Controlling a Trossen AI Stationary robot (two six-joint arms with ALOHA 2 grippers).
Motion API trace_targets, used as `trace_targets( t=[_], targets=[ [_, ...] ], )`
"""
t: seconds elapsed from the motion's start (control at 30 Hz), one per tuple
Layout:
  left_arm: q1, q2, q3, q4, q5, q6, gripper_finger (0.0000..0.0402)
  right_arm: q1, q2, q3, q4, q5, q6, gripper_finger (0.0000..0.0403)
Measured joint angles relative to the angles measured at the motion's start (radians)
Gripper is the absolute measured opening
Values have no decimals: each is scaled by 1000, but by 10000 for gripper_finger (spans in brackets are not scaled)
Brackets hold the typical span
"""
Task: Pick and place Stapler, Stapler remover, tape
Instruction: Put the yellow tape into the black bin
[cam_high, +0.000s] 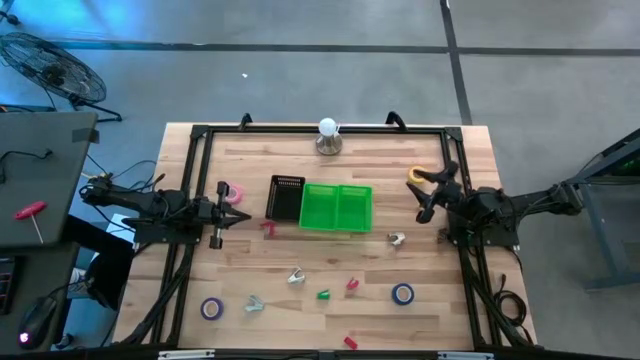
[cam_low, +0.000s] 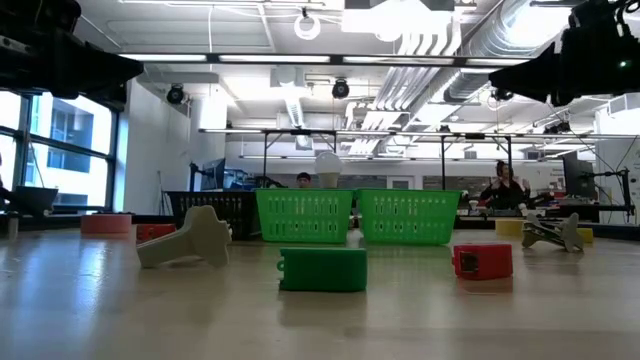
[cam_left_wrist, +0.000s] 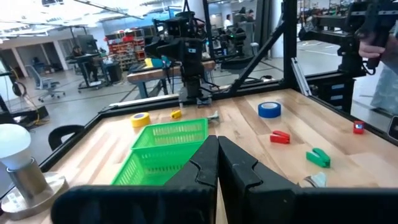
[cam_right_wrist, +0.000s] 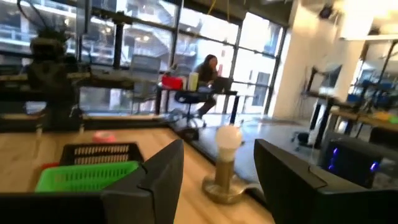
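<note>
The tape rolls lie flat on the wooden table: yellow (cam_high: 417, 175), pink (cam_high: 233, 193), purple (cam_high: 211, 308) and blue (cam_high: 402, 293). Small red staplers (cam_high: 352, 285) and a green one (cam_high: 323, 295) sit on the near half, among silvery staple removers (cam_high: 397, 238) (cam_high: 296, 277). My left gripper (cam_high: 218, 213) is shut and hovers at the table's left, beside the pink roll. My right gripper (cam_high: 428, 195) is open and hovers at the right, close to the yellow roll. The left wrist view shows the blue roll (cam_left_wrist: 268, 109) and yellow roll (cam_left_wrist: 140, 119) far ahead of the shut fingers (cam_left_wrist: 217, 168).
Two green baskets (cam_high: 337, 208) and a black basket (cam_high: 286, 197) stand side by side at the table's middle. A lamp with a white bulb (cam_high: 328, 135) stands at the far edge. A black frame (cam_high: 200, 140) runs around the table. People sit in the room beyond.
</note>
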Motion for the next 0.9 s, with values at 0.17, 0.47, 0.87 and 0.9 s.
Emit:
trace_targets(
  t=[0.17, 0.47, 0.87, 0.9],
  targets=[
    [0, 0, -1, 13, -4, 0, 0, 1, 0, 10, 86, -33, -129, 185],
    [0, 0, -1, 21, -1, -1, 0, 0, 153, 276, -75, 3, -180, 185],
    [0, 0, 0, 1, 2, -19, 0, -120, 573, 867, -621, 492, -85, 184],
    [0, 0, 0, 1, 2, -18, 0, -142, 596, 905, -666, 480, -50, 183]
  ],
)
